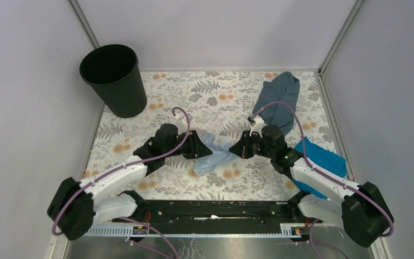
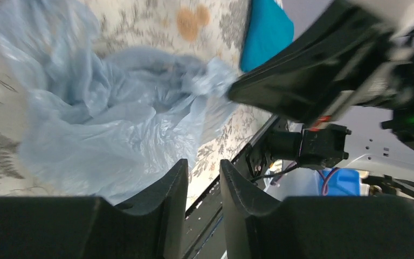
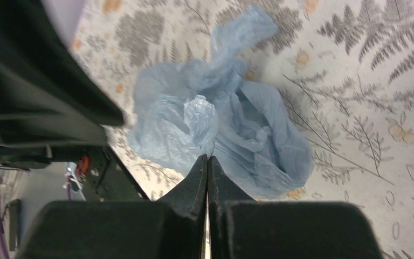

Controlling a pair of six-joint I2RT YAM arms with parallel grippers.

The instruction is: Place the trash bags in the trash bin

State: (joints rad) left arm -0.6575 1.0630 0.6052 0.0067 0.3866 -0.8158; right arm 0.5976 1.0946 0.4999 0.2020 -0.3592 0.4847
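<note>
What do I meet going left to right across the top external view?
trash bin → left gripper → trash bag → right gripper → grey-blue cloth → bright blue cloth

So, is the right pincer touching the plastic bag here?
Touching. In the left wrist view a corner of the bag is pulled to a point at the tip of the right pincer; its own camera shows it shut against the bag.
</note>
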